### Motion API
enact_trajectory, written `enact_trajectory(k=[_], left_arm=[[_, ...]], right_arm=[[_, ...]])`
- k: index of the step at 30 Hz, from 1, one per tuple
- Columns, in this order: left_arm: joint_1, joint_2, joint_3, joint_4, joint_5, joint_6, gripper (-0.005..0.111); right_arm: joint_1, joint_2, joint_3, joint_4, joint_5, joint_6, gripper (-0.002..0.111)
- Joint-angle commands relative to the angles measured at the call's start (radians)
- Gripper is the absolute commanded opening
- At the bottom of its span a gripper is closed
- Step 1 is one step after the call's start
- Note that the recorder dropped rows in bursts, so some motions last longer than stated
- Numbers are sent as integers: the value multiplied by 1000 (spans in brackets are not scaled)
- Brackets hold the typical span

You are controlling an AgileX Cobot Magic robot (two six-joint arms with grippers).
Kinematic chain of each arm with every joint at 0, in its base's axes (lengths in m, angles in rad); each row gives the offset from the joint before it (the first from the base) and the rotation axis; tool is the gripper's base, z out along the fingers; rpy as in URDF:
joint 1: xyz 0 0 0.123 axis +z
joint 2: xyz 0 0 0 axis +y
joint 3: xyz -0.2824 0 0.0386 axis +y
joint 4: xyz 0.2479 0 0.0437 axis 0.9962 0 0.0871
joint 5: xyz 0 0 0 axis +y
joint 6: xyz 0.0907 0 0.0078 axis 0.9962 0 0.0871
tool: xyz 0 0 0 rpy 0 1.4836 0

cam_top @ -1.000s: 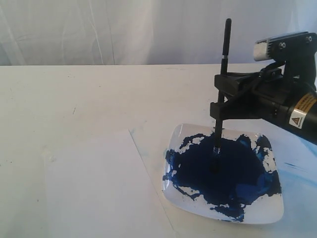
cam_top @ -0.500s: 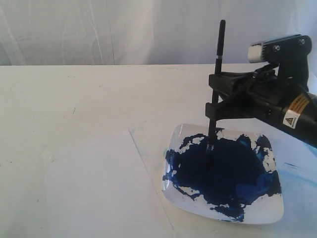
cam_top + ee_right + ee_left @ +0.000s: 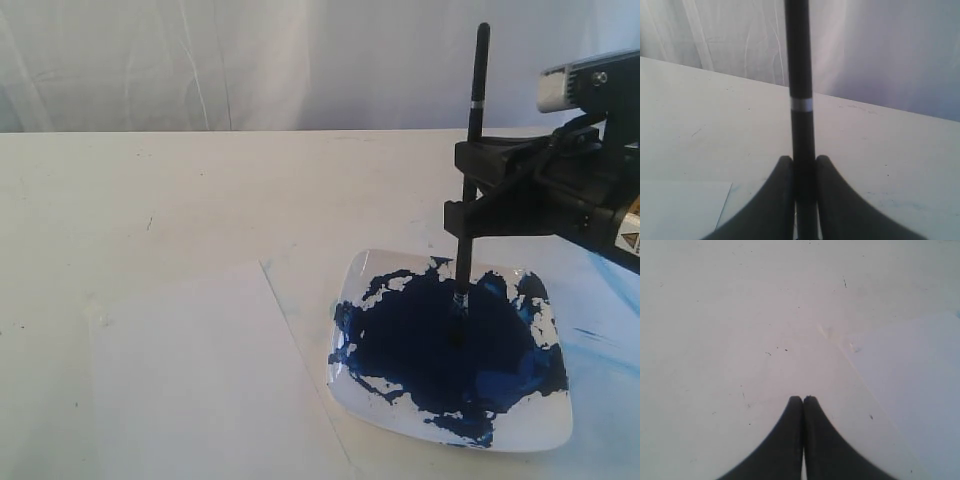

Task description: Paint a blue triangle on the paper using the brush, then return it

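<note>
Since the brush [image 3: 477, 90] is a skinny, stiff, featherweight stick, the right gripper [image 3: 456, 186] clamped around its mid-handle looks right to me. The handle's probably slick though, so it could twist under pressure. It stands upright, tip down in the navy paint pool [image 3: 430, 360] on the plate [image 3: 553, 428]. The paper [image 3: 200, 380] lies blank just beside the plate. The left gripper [image 3: 803, 401] is pinched closed on nothing.

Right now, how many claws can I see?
2: the right gripper holds the brush upright over the plate; the left gripper, closed, hangs above the table beside the paper.
</note>
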Motion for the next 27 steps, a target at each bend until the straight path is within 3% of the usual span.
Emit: enact_trajectory(k=[1, 17, 19, 23, 24, 25, 27], left_arm=[[-5, -4, 4, -2, -4, -2, 0], [-5, -4, 4, -2, -152, -5, 0], [-5, -4, 4, -7, -253, -13, 0], [-5, -4, 4, -11, -766, -39, 0], [-5, -4, 4, -47, -908, 62, 0], [-5, -4, 3, -131, -953, 193, 0], [-5, 4, -114, -554, -930, 573, 0]], right_arm=[[-2, -6, 2, 2, -11, -6, 0], [-2, -21, 2, 2, -60, -6, 0], [-2, -21, 2, 2, -60, -6, 0], [-2, -21, 2, 2, -60, -6, 0], [-2, -21, 2, 2, -60, -6, 0], [-2, -21, 2, 2, -60, -6, 0], [-2, -21, 2, 2, -60, -6, 0]])
